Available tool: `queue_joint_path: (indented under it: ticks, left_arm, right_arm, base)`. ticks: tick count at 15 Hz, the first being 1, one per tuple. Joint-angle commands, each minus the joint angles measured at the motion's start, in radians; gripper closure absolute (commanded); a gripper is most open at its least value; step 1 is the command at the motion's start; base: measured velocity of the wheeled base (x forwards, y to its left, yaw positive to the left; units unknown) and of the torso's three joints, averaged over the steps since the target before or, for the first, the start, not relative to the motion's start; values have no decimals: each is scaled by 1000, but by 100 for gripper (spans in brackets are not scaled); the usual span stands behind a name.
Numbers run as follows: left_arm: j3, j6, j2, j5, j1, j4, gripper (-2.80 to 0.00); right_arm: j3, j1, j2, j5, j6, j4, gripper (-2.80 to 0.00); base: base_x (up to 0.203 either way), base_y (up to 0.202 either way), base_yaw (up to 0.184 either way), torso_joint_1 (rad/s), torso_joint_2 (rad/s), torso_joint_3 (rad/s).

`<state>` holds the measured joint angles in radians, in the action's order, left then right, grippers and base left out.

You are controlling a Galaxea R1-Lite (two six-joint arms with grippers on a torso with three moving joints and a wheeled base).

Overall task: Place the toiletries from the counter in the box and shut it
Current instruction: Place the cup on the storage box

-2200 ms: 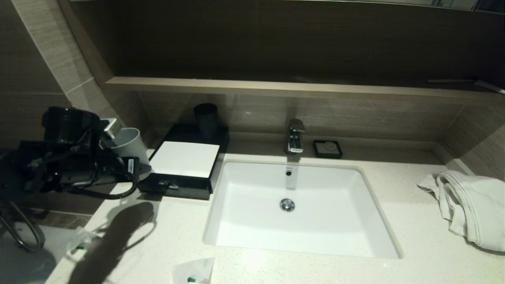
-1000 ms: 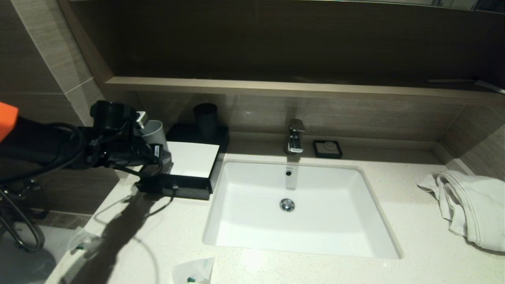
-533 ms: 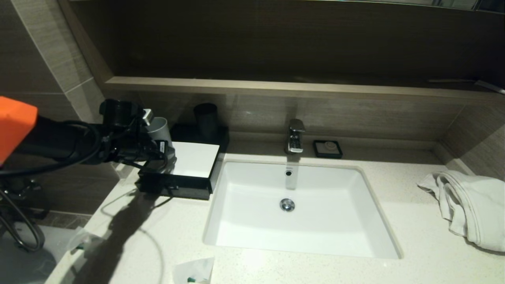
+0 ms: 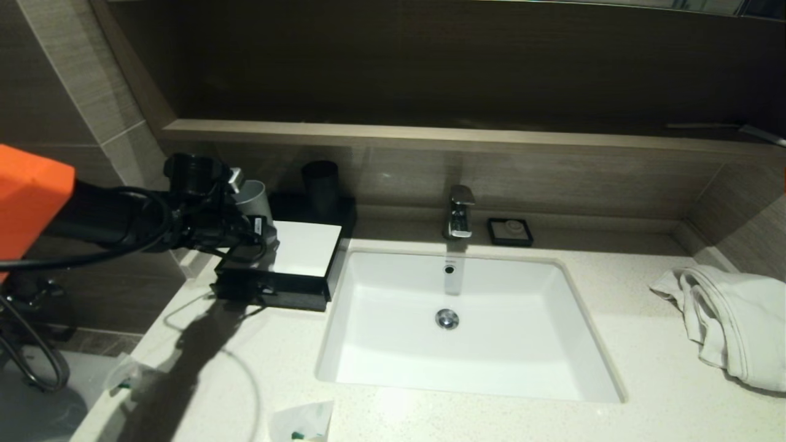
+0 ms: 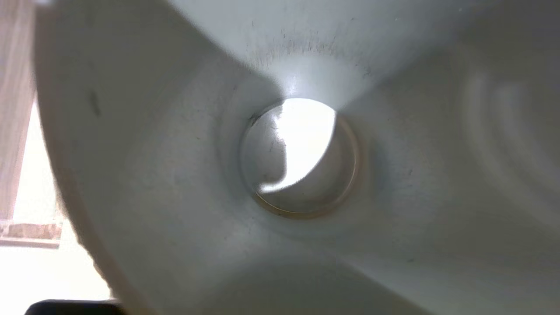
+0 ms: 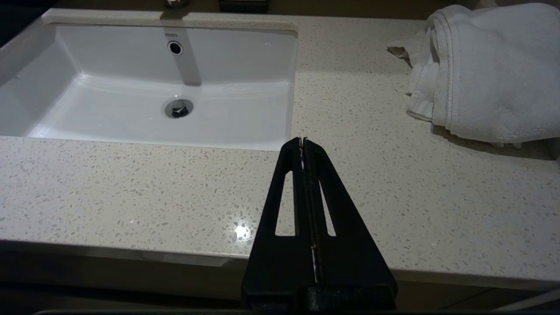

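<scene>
Bench (image 4: 645, 362), off-white speckled stone. Inset sink (image 4: 393, 344) holds nothing; "TOTO" printed by its overflow. Box (image 4: 301, 248) at back-left corner, drawer partly open. Left gripper (image 4: 261, 236), jaws pinching the grey cup (image 4: 253, 199) over the box's left edge; cup interior bare. 2 sachets (image 4: 304, 422) at the front-left edge. Right gripper (image 6: 302, 144), jaws pressed together, above the front edge.

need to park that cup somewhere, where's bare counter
Bare counter runs between sink and towel, and along the front edge right of the sachets. The left end is crowded: box, left hand, cup.
</scene>
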<state>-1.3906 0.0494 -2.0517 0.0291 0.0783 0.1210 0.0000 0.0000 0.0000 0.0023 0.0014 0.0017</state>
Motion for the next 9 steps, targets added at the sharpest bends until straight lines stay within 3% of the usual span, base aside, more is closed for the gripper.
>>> queue_joint_path:
  ticks: [1,9]
  left_arm:
    - [-25,1,-17,0,0,-1,0]
    - [-138,0,-72,-3,8,-37,0]
  right_arm:
    - [0,0,0,1,0,0,0]
    - [0,0,0,1,0,0,0]
  base:
    - [0,0,0,0,0,0]
    - [0,0,0,0,0,0]
